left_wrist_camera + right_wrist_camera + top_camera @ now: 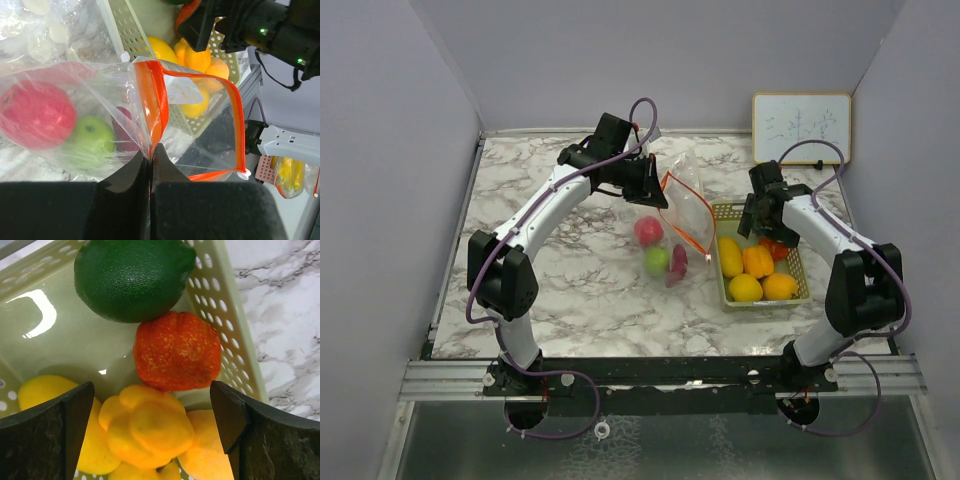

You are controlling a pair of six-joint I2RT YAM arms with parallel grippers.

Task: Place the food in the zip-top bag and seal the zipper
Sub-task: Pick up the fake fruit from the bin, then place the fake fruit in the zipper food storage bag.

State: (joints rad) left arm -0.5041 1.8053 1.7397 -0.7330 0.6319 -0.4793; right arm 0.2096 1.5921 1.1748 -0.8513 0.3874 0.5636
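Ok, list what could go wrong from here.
1. The left gripper pinches only a thin fold of the zip-top bag at its orange zipper; the film may slip out and the mouth collapse.
2. The right gripper hangs open over the basket where the yellow toy pepper touches the red-orange toy fruit; closing could catch both, or squeeze a glossy one out.
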